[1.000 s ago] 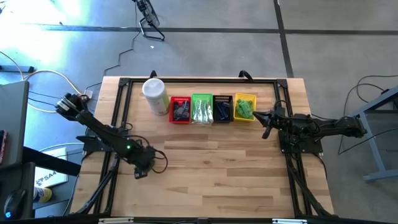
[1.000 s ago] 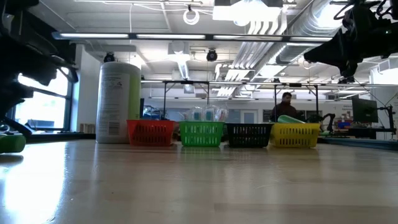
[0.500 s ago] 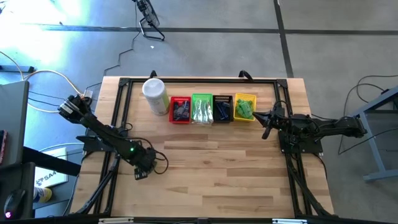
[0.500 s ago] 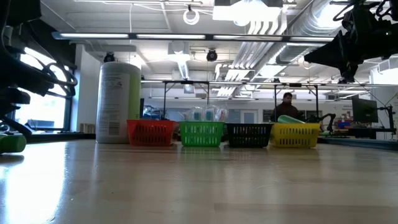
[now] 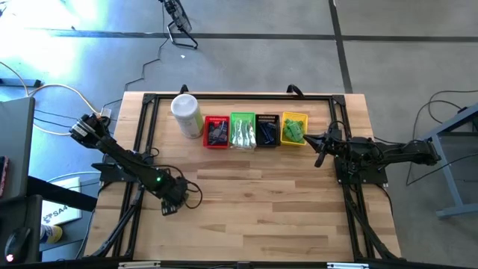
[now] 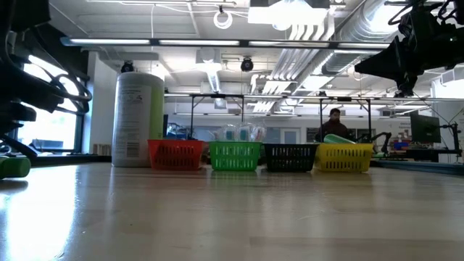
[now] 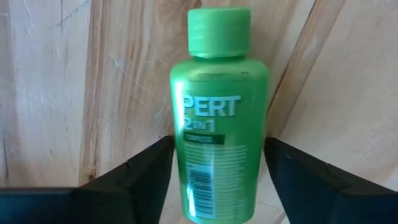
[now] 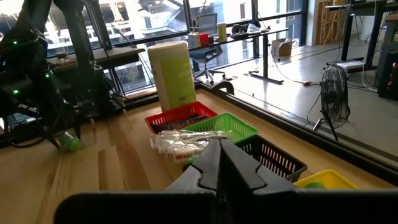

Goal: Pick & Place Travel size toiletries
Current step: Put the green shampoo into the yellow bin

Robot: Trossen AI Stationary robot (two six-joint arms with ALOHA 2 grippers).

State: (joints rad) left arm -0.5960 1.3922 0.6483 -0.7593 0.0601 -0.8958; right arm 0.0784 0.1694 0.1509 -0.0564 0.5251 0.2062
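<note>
A bright green mini bottle [image 7: 217, 118] lies on its side on the wooden table, near the left edge; it also shows in the low view [image 6: 12, 167]. My left gripper [image 5: 169, 206] points down over it, a finger close against each long side. My right gripper [image 5: 320, 147] hangs level and shut above the table's right part, beside the yellow basket [image 5: 287, 118], touching nothing. More toiletries lie in the four small baskets at the far edge. My left gripper has the green bottle's body between its two fingers [image 7: 146, 171], which lie against its two long sides [image 7: 180, 165] below the label's big letters. They come from above, pointing down, across the bottle. The bottle lies flat on the table, cap [image 7: 219, 31] away from the fingers.
At the far edge stand a tall white canister [image 5: 186, 113] and a row of baskets: red [image 5: 208, 131], green [image 5: 242, 114], black [image 5: 267, 116], yellow. A black frame [image 5: 239, 97] runs round the table. Bare wood lies between the arms.
My left arm has tipped and sunk slightly over the green bottle, which lies where it was.
</note>
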